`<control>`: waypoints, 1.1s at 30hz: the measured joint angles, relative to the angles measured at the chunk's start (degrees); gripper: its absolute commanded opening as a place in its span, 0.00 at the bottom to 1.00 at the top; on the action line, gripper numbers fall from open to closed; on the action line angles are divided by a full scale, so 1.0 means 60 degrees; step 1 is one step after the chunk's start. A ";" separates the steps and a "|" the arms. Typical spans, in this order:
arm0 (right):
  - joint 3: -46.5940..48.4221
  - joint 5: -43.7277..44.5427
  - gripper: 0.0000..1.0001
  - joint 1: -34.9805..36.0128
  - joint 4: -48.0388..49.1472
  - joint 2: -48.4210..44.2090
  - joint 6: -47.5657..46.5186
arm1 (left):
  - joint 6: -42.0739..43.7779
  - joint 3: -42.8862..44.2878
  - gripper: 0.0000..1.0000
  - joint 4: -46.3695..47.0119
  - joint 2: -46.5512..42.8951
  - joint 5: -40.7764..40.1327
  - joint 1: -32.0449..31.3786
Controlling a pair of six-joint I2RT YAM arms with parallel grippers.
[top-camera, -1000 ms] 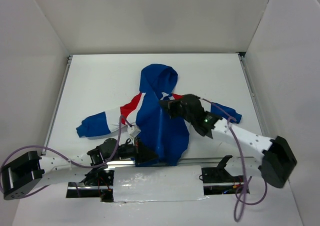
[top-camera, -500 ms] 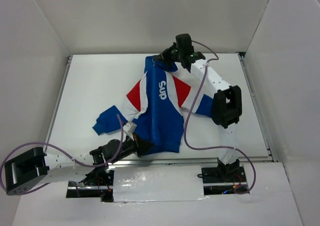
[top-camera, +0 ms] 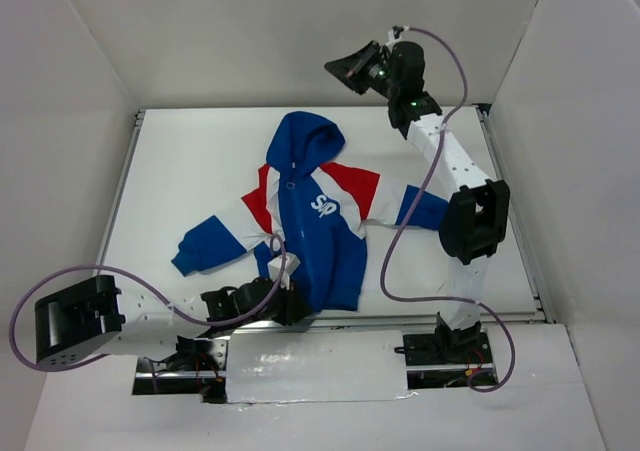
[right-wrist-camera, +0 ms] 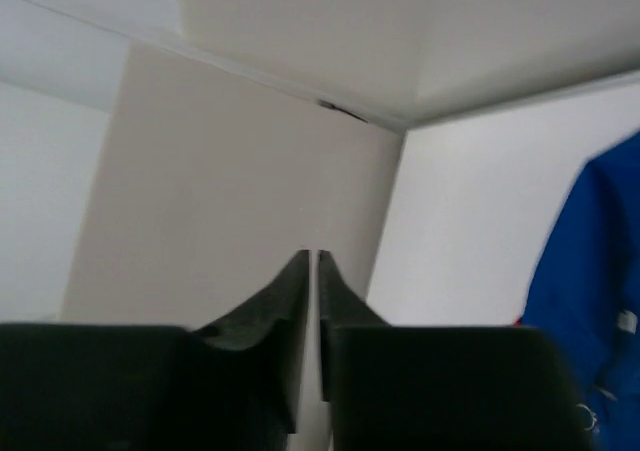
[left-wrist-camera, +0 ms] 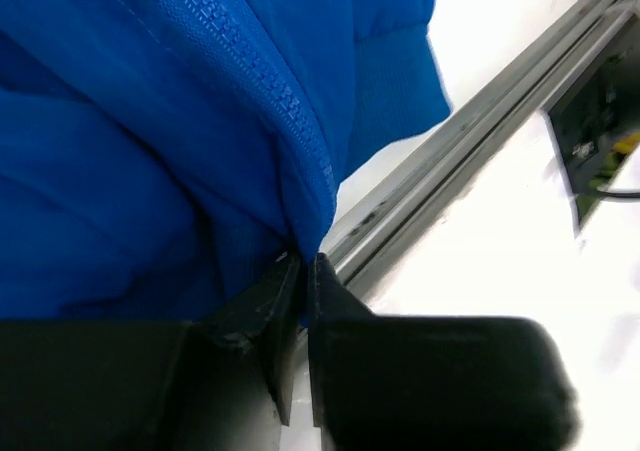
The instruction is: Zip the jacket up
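The jacket [top-camera: 315,221] lies on the white table, hood toward the back, royal blue with red and white shoulder bands and white chest lettering. Its zipper runs up the front, with blue teeth showing in the left wrist view [left-wrist-camera: 250,81]. My left gripper [top-camera: 293,306] is shut on the jacket's bottom hem at the zipper's lower end [left-wrist-camera: 305,271]. My right gripper [top-camera: 345,68] is raised high above the table's back edge, shut and empty [right-wrist-camera: 312,261], well clear of the hood. A strip of blue fabric shows at the right edge of the right wrist view [right-wrist-camera: 600,301].
A metal rail [top-camera: 400,316] runs along the table's near edge just below the hem, also seen in the left wrist view [left-wrist-camera: 470,151]. White walls enclose the table on three sides. Purple cables [top-camera: 395,261] trail from both arms.
The right gripper let go of the jacket's top and rose up and back above the rear edge. The jacket settled flatter, hood now spread out. The left gripper kept hold of the hem.
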 measured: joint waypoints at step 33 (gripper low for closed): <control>-0.8058 0.5501 1.00 0.0754 -0.8000 -1.5653 -0.5654 | 0.1683 0.9468 0.99 -1.3427 -0.4768 -0.4736 0.8856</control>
